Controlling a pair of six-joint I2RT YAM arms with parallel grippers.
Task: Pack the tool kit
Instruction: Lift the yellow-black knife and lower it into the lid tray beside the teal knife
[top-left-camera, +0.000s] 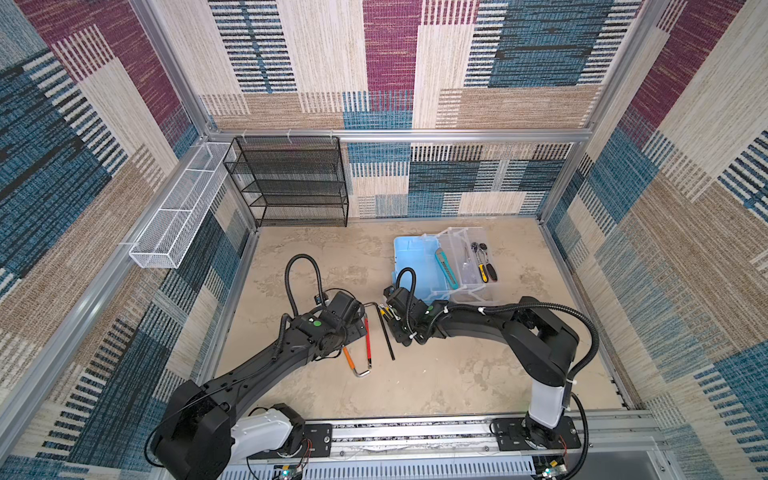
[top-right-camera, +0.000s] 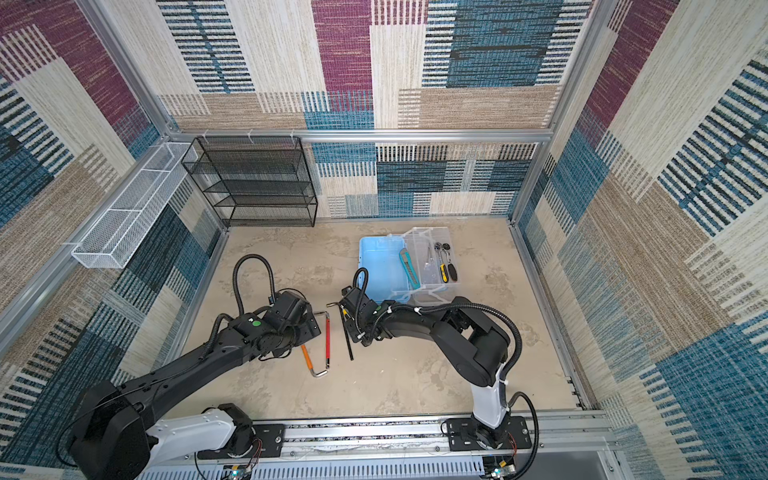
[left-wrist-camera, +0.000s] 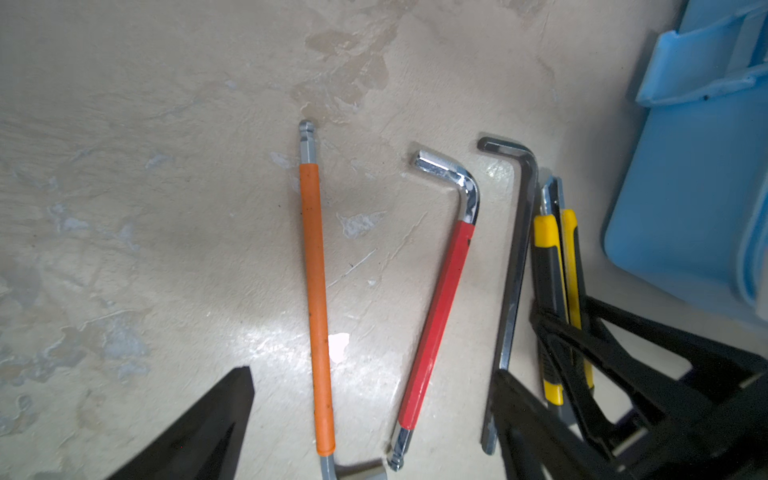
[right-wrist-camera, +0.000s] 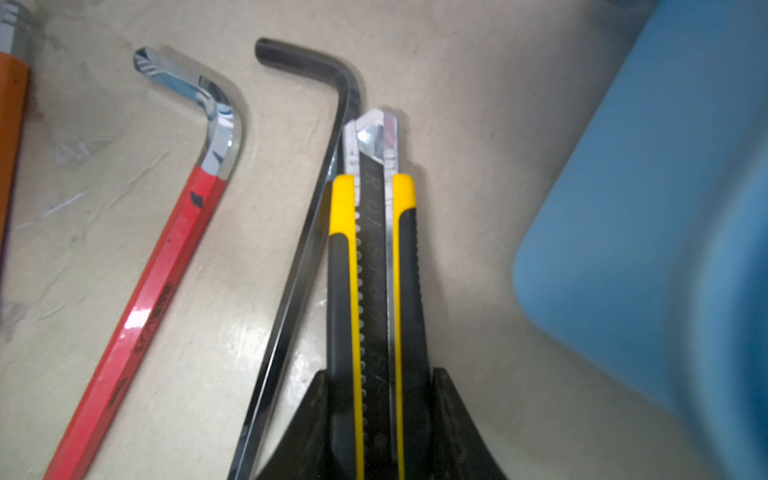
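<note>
My right gripper (right-wrist-camera: 380, 376) is shut on a yellow-and-black utility knife (right-wrist-camera: 374, 257), close to the table and just in front of the light blue toolbox (top-left-camera: 415, 266). Right beside the knife lies a black hex key (right-wrist-camera: 299, 257). A red-sleeved hex key (left-wrist-camera: 440, 316) and an orange-sleeved one (left-wrist-camera: 318, 299) lie on the table between the fingers of my open left gripper (left-wrist-camera: 372, 372). The toolbox's clear tray (top-left-camera: 473, 257) holds two ratchets (top-left-camera: 484, 262). A teal utility knife (top-left-camera: 446, 268) rests at the box's right side.
A black wire-mesh rack (top-left-camera: 286, 183) stands at the back left. A long white mesh basket (top-left-camera: 178, 212) hangs on the left wall. Both arm bases sit on the aluminium rail (top-left-camera: 415, 432) along the front edge.
</note>
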